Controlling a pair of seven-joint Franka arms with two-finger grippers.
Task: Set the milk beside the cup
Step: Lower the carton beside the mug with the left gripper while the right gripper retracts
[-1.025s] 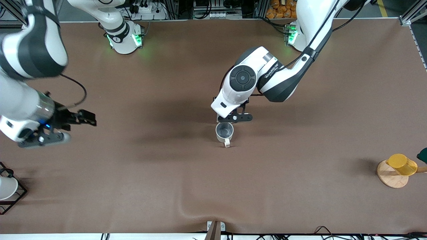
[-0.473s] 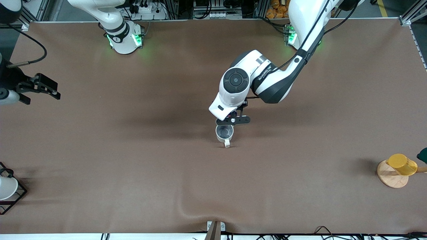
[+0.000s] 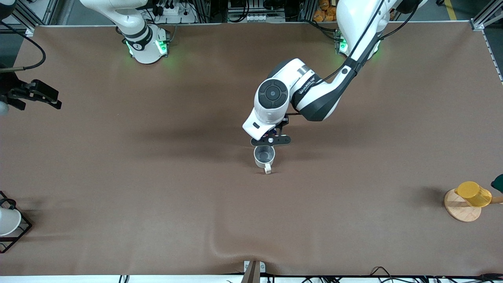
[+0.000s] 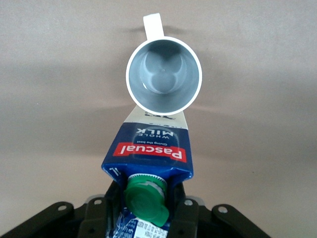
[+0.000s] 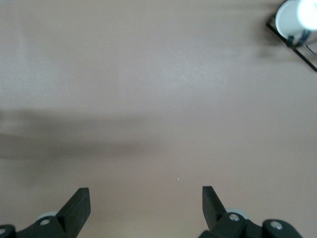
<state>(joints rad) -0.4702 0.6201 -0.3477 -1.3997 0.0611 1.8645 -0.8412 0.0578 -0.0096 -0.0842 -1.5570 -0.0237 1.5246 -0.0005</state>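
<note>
Milk (image 4: 151, 148) beside cup (image 4: 163, 74), brown table (image 3: 157, 204)

Brown-covered table (image 3: 157, 220) bearing a grey-white mug (image 3: 264, 157) mid-table, a wooden disc (image 3: 459, 208) and a black wire rack (image 3: 17, 232) at its ends.

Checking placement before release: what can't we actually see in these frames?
- Milk: hidden in front view under the left arm; its base is hidden in the left wrist view by the carton itself, so contact with the table is unknown.
- Gap between milk and cup: unclear; they overlap in the left wrist view.
- Right hand: partly cut off by the front view's edge.
</note>
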